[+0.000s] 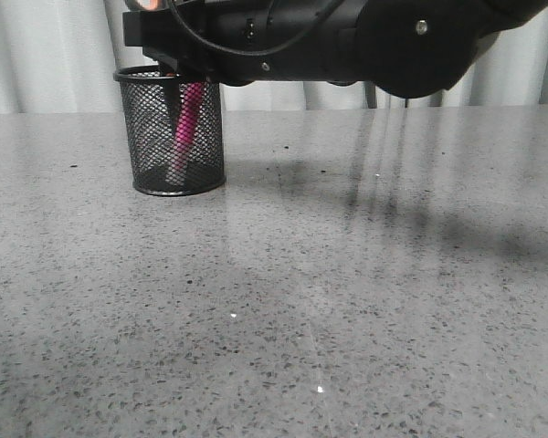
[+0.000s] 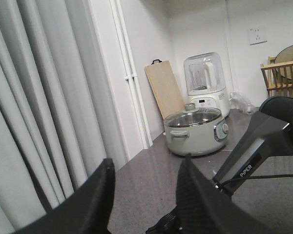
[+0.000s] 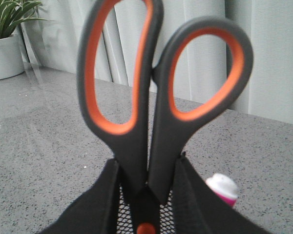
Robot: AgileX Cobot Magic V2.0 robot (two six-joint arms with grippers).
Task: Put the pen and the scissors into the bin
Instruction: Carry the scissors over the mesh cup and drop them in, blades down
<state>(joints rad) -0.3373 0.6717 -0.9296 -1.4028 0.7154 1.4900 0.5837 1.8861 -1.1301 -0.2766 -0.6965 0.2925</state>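
The right gripper [image 3: 146,195] is clamping grey, orange-lined scissors [image 3: 158,97] over the black mesh bin [image 1: 171,128] holding the pink pen [image 1: 184,123], near the bench's far left edge; releasing comes next. Left gripper [image 2: 146,195] is hanging open, empty.

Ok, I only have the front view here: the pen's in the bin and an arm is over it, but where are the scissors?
Observer: In the right wrist view the scissors stand upright, gripped in the right hand, finger loops up.
Operator: Are they over the bin?
Observer: Yes, mesh of the bin shows directly beneath them, with the white end of the pen just beside.
Operator: And the left hand?
Observer: The left hand is open and holds nothing, pointing toward a curtain.
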